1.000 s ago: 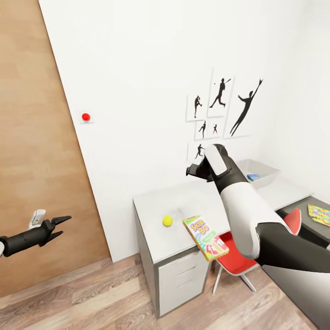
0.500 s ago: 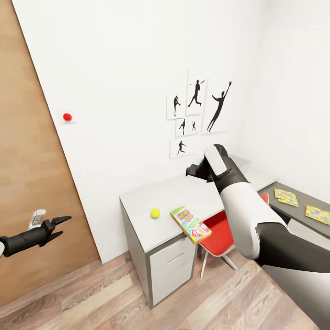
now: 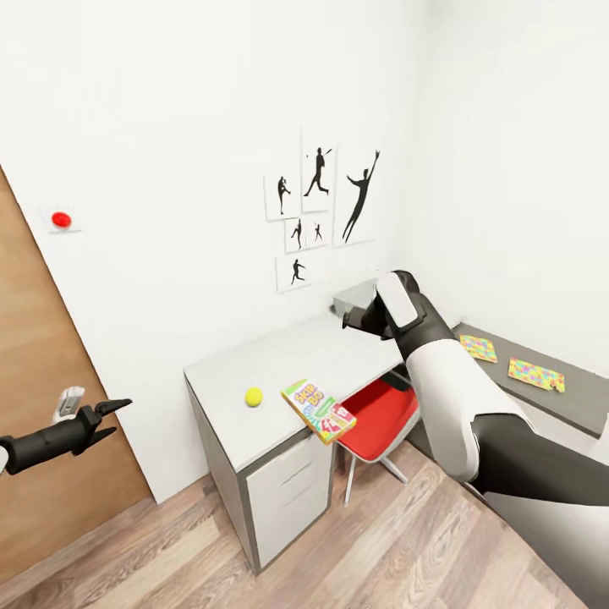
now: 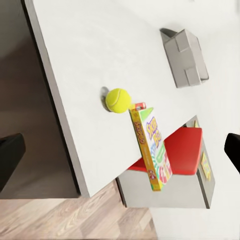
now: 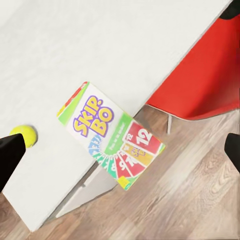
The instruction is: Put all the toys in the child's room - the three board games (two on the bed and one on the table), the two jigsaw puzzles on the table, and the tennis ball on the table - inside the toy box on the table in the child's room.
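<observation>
Head view: the left gripper (image 3: 114,414) hangs open and empty, well left of the tennis ball (image 3: 254,397) on the table (image 3: 279,364). Right wrist view: the Skip-Bo game (image 5: 112,135) overhangs the table edge below the right gripper's spread, empty fingertips (image 5: 10,155).

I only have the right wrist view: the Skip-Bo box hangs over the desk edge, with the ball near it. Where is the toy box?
Observer: In the left wrist view, the toy box stands on the same desk, further along it than the ball and apart from it.
Operator: And the puzzles?
Observer: In the head view, two puzzles lie flat on a darker table along the right-hand wall, beyond the red chair.
Operator: Is the left end effector free?
Observer: Yes. The left end effector is open and empty, off the desk's left side, by the wooden door.
</observation>
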Motion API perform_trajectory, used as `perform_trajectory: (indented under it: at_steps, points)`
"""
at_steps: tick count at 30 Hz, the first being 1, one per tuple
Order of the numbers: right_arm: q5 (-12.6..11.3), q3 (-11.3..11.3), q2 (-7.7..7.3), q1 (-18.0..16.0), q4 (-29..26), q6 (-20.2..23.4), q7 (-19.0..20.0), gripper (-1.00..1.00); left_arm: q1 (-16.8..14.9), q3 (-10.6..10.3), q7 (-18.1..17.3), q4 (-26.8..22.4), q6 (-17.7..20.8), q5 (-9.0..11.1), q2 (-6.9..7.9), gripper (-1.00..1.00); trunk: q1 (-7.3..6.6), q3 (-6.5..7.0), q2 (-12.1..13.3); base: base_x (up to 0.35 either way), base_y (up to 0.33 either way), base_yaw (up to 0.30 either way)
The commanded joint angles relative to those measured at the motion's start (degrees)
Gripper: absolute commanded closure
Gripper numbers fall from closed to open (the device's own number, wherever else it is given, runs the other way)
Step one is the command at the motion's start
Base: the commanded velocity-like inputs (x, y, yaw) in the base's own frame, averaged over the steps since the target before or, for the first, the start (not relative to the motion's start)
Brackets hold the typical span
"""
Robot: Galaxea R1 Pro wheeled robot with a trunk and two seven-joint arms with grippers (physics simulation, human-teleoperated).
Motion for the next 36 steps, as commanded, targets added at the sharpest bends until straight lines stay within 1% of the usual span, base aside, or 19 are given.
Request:
perform_trajectory:
  at_steps: [1,12,23,36]
  points:
    - [-0.5,-0.2,0.07,0.1,0.0,0.1,-0.6,-1.0,0.0,0.1,-0.3,0.0,0.3,-0.2,0.0,-1.0,0.03,-0.11,-0.1,0.0,0.0,-0.279]
    - [-0.5,-0.3,0.07,0.2,0.0,0.1,-0.6,-1.0,0.0,0.1,-0.3,0.0,0.3,-0.2,0.0,-1.0,0.03,-0.11,-0.1,0.0,0.002,-0.279]
    - [-0.5,-0.3,0.07,0.4,0.0,0.1,-0.6,-1.0,0.0,0.1,-0.3,0.0,0.3,-0.2,0.0,-1.0,0.03,-0.11,-0.1,0.0,0.057,-0.279]
    - [-0.4,-0.4,0.07,3.9,0.0,0.0,-0.5,-1.0,0.0,0.1,-0.3,0.0,0.3,-0.2,0.0,-1.0,0.03,-0.11,-0.1,-0.01,0.006,-0.279]
